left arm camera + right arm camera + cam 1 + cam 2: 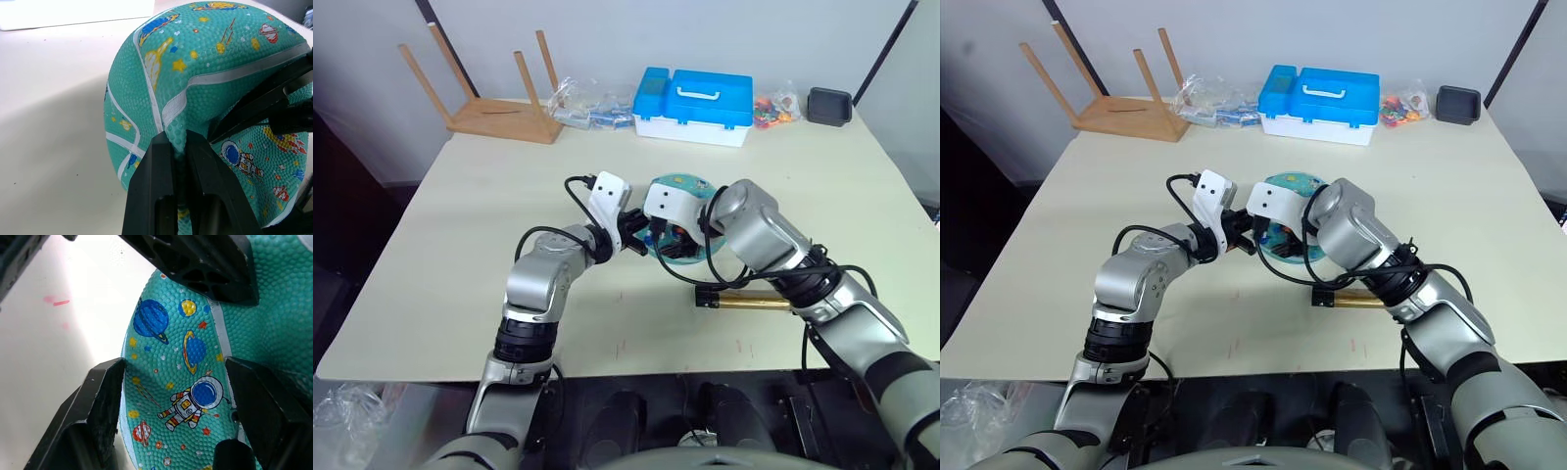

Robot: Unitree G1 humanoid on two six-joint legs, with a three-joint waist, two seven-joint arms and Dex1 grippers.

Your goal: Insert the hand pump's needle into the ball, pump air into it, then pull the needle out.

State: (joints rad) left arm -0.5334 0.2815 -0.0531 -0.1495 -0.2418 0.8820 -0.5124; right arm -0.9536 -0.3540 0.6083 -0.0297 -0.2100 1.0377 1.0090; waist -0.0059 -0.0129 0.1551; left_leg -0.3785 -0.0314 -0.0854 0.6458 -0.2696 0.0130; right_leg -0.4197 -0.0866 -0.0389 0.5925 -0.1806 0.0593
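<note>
Near the tabletop's (431,294) front edge, the pump (749,301) lies flat on its side under the right forearm; the needle is too small to make out. Mid-tabletop, the soft teal ball sits between both pincers. The left pincer (178,147) is closed on a pinched fold of the ball's skin. The right pincer (173,382) is spread wide, a finger on either side of the astronaut print, gripping nothing. Judging by this, the step is steadying the ball, so the left pinch should stay firm while the right arm takes hold of it too. Farther back stand a blue-and-white case (695,105) and an upturned wooden stool (499,108).
</note>
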